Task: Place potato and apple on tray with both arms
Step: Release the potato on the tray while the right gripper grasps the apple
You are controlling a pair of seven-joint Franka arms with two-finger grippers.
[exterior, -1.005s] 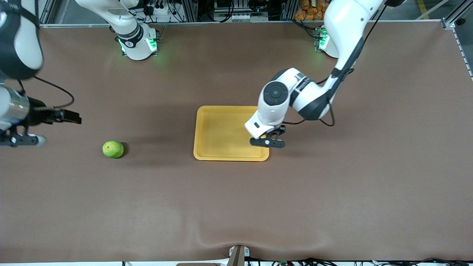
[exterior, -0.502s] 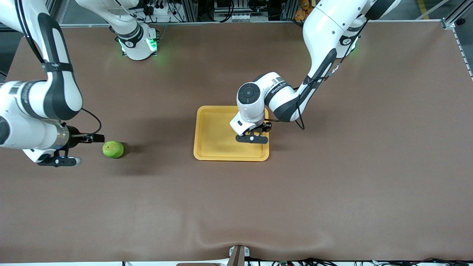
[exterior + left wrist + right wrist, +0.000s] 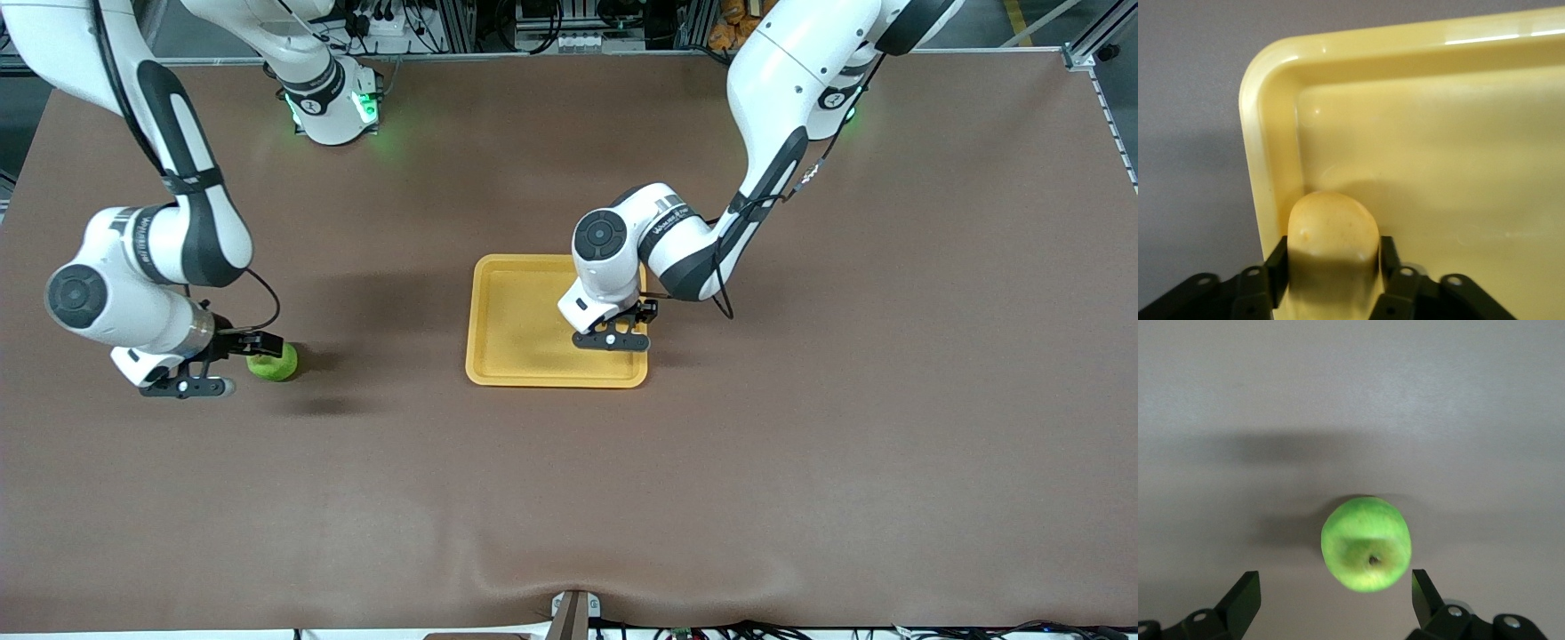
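The yellow tray (image 3: 520,320) lies mid-table. My left gripper (image 3: 622,336) is low over the tray's end toward the left arm. In the left wrist view the gripper (image 3: 1333,270) is opening around the yellow-orange potato (image 3: 1333,233), close to a rounded corner of the tray (image 3: 1438,160). The wrist hides the potato in the front view. The green apple (image 3: 277,364) sits on the table toward the right arm's end. My right gripper (image 3: 253,347) is open above it. In the right wrist view the apple (image 3: 1366,543) lies below the spread fingers of the gripper (image 3: 1334,593), untouched.
The brown table mat (image 3: 800,444) is bare around the tray and the apple. The arm bases stand along the table's edge farthest from the front camera.
My right arm has swung in from the table's end and brought its open gripper down toward the apple. My left gripper has carried the potato inward over the tray and settled lower.
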